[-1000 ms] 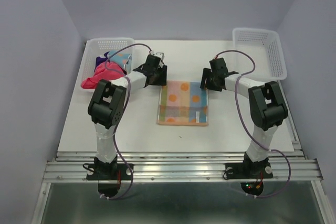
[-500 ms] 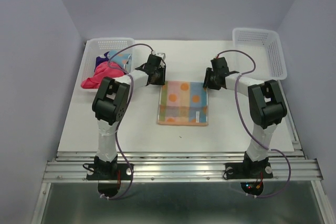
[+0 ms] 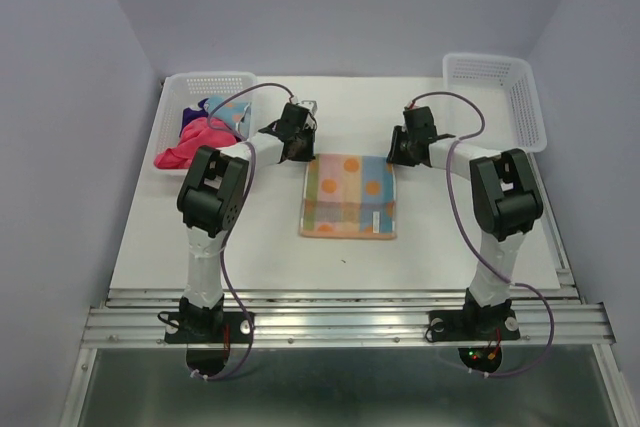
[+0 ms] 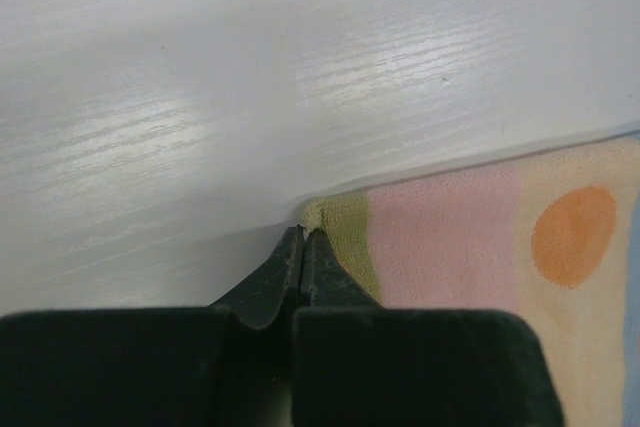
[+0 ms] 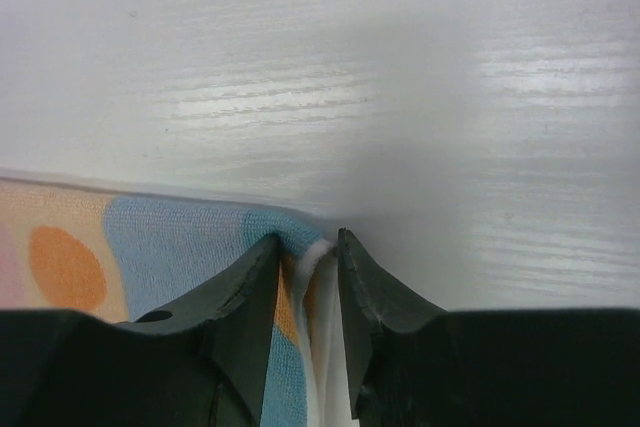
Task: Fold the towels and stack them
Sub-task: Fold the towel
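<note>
The multicoloured pastel towel (image 3: 348, 197) with orange blotches lies flat mid-table. My left gripper (image 3: 302, 154) sits at its far left corner. In the left wrist view the left gripper (image 4: 303, 232) is shut, its tips pinching the very tip of the green corner of the towel (image 4: 450, 247). My right gripper (image 3: 393, 157) is at the far right corner. In the right wrist view the right gripper (image 5: 308, 237) is still closing, with the towel's corner between its parted fingers. The pink towel (image 3: 185, 150) and the purple towel (image 3: 192, 117) lie crumpled in the left basket.
A white mesh basket (image 3: 208, 79) stands at the back left, with the pink towel hanging over its near edge. A second white mesh basket (image 3: 495, 67) stands at the back right. The table's near edge is a metal rail (image 3: 340, 317).
The left gripper has closed on the towel's far left corner, and the right is still closing on the far right corner. Both wrists shifted slightly toward the far side. The towel has not moved.
</note>
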